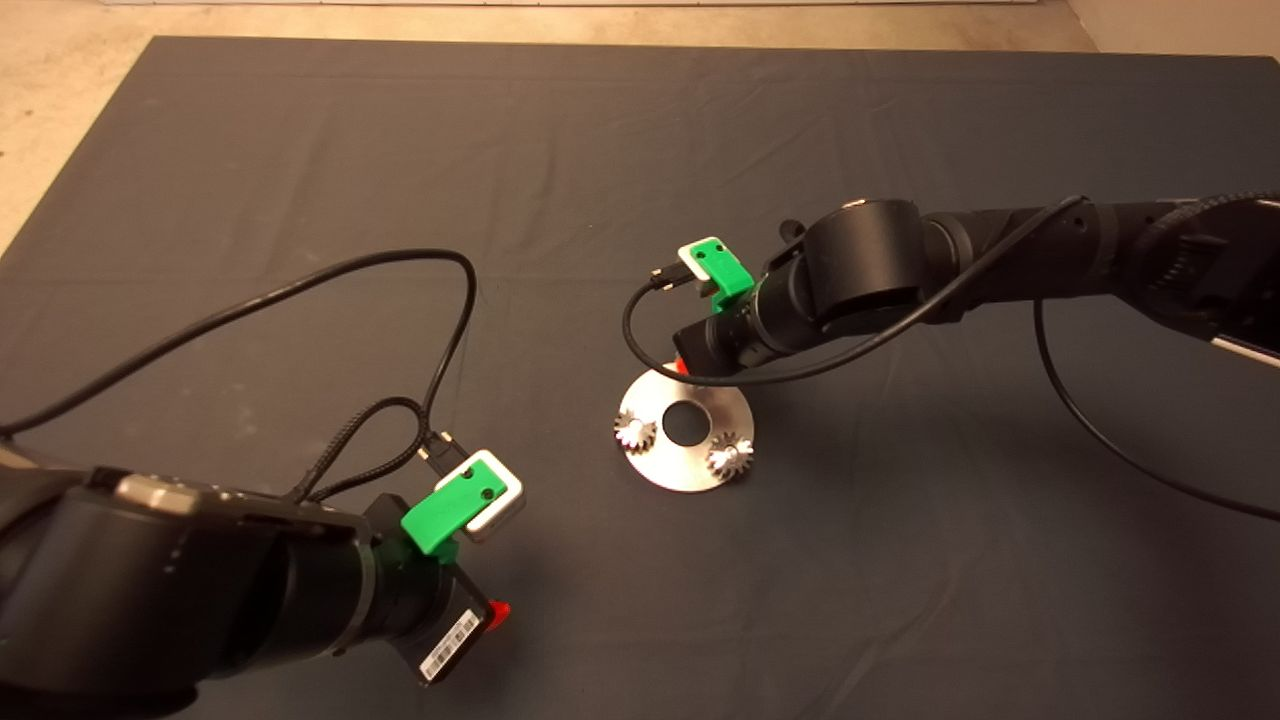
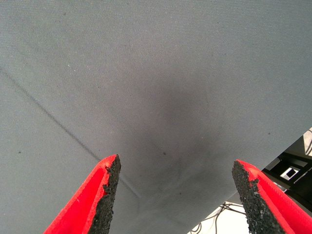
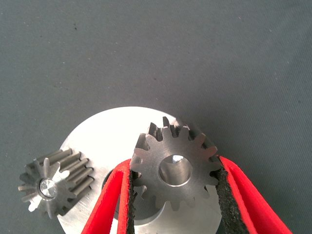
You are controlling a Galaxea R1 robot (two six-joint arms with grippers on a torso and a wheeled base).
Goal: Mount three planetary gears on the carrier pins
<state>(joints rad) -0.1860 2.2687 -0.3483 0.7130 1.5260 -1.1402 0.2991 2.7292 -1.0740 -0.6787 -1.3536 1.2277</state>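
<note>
The silver carrier disc [image 1: 690, 465] lies mid-mat with a large central hole. Two planetary gears sit on its pins, one at the left [image 1: 635, 432] and one at the lower right [image 1: 731, 456]. My right gripper [image 1: 683, 367] is over the disc's far edge, shut on the third gear [image 3: 174, 168], which it holds flat just above the disc [image 3: 105, 141]; a pin tip shows through its bore. One seated gear [image 3: 54, 181] also shows in the right wrist view. My left gripper [image 2: 175, 195] is open and empty over bare mat at the lower left [image 1: 495, 613].
Black cables loop from both wrists over the mat [image 1: 440, 330]. The mat's edge and the floor with cables [image 2: 292, 170] show beyond the left gripper. Pale floor [image 1: 60, 120] borders the mat at the far left.
</note>
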